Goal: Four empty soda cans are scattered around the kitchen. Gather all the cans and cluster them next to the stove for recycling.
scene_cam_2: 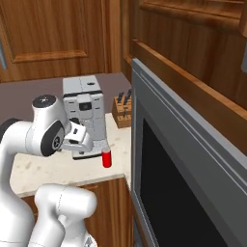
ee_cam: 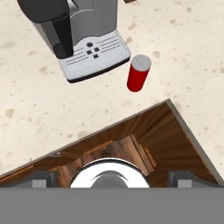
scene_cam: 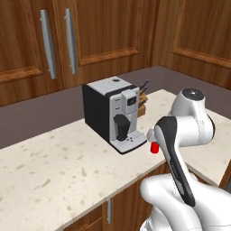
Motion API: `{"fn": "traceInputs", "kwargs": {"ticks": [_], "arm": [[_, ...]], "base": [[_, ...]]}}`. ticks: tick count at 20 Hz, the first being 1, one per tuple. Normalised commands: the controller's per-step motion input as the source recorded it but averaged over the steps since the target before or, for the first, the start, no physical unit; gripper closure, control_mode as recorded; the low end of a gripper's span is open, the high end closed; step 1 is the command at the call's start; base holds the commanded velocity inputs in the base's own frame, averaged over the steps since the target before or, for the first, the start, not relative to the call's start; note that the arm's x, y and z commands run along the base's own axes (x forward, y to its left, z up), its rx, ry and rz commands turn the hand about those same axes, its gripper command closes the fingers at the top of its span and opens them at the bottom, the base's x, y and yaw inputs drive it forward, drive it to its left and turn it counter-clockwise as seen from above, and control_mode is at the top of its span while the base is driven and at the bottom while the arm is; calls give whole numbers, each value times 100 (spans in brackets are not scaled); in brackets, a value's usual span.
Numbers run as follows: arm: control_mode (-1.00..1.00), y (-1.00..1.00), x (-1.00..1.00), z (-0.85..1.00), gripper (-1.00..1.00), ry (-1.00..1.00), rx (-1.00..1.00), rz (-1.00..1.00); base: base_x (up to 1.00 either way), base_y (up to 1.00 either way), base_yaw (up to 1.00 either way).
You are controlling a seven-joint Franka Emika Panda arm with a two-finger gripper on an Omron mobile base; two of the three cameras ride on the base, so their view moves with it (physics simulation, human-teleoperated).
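Note:
One red soda can with a silvery top stands upright on the pale speckled counter, just off the front corner of the coffee machine's drip tray. The same can is near the counter's front edge, and my arm partly covers the can in the left base view. My gripper hangs above the counter's front edge and looks down, open, with nothing between its fingers. The can lies ahead of it, a short way off and untouched. The stove is out of view.
A black and silver coffee machine stands on the counter beside the can. A wooden knife block sits behind it. A tall grey appliance with a dark front rises right of the counter's end. Wooden cabinets line the wall.

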Motion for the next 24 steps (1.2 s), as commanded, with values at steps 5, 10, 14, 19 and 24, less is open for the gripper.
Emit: {"fn": "traceInputs", "kwargs": {"ticks": [5,10,14,19,24], "arm": [[-100,-11,23,0,-100,1,0,1],[-100,-26,43,0,-100,3,0,1],[-100,-20,39,0,-100,5,0,3],[-100,-18,21,-3,-100,8,0,5],[-100,-8,13,-13,-100,10,0,4]], "base": [[14,-4,1],[0,0,0],[0,0,0],[0,0,0],[0,0,0]]}}
